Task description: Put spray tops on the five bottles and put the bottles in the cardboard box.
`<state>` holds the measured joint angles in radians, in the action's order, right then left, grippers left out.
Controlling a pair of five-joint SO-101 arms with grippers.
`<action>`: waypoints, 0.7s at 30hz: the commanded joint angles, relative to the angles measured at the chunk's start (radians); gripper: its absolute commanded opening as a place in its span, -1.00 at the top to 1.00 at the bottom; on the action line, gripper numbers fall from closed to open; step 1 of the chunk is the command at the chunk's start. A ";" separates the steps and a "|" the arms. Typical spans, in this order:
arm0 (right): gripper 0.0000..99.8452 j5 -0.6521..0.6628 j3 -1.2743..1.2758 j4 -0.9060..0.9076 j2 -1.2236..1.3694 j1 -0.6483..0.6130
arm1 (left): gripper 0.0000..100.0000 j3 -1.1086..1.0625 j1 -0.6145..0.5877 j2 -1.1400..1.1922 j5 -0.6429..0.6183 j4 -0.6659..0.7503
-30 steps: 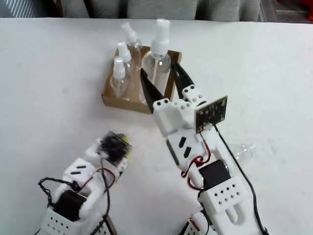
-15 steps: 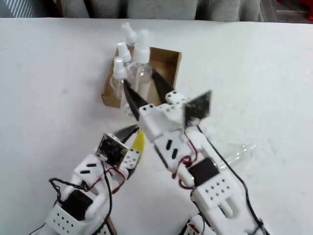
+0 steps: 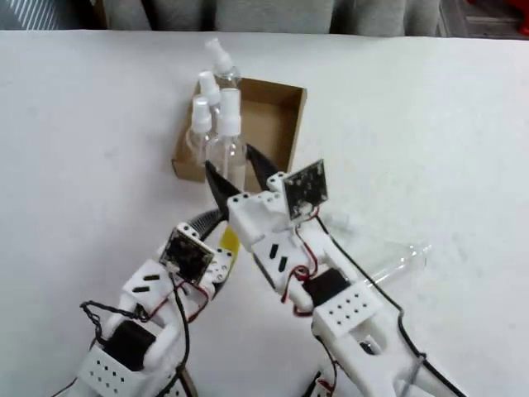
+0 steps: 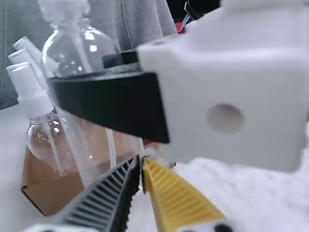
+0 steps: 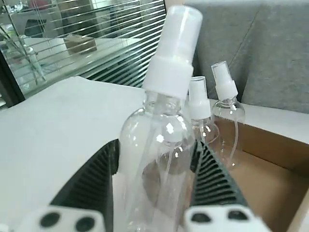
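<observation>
In the high view: logged right gripper (image 3: 235, 171) clamped on held bottle (image 3: 227, 150), black fingers either side of its body, spray top fitted. Located it upright at the near wall of cardboard box (image 3: 273, 124), just beside three bottles (image 3: 201, 132) standing capped along one side of the box. Could not tell whether it stood inside or at the rim. Spotted left gripper (image 3: 228, 225) just below, near the right gripper's housing. Noted loose bottle (image 3: 395, 263) lying on its side on table (image 3: 99, 124), beyond the right arm, well apart from the box.

In the left wrist view: found grey and yellow tips touching, nothing between them. Saw the right gripper's white housing and one black finger close in front, box and capped bottles behind.

In the right wrist view: confirmed the held bottle pinched between both black fingers, two capped bottles and the box floor behind it.
</observation>
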<state>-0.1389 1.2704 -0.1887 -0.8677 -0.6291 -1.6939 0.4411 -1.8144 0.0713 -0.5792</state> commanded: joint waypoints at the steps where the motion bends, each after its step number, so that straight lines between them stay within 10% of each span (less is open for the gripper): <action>1: 0.97 -0.002 -0.008 0.117 -0.119 -0.018 | 0.95 0.002 -0.039 -0.013 0.009 0.035; 13: 0.97 0.002 -0.006 0.414 -0.352 -0.079 | 0.95 0.002 -0.038 -0.012 0.008 0.031; 21: 0.97 0.061 -0.043 0.084 -0.084 0.096 | 0.95 0.002 -0.038 -0.013 0.017 -0.040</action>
<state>-0.1281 1.2735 0.0153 -1.0441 -0.6061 -1.6939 0.4181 -1.8144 0.0729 -0.5915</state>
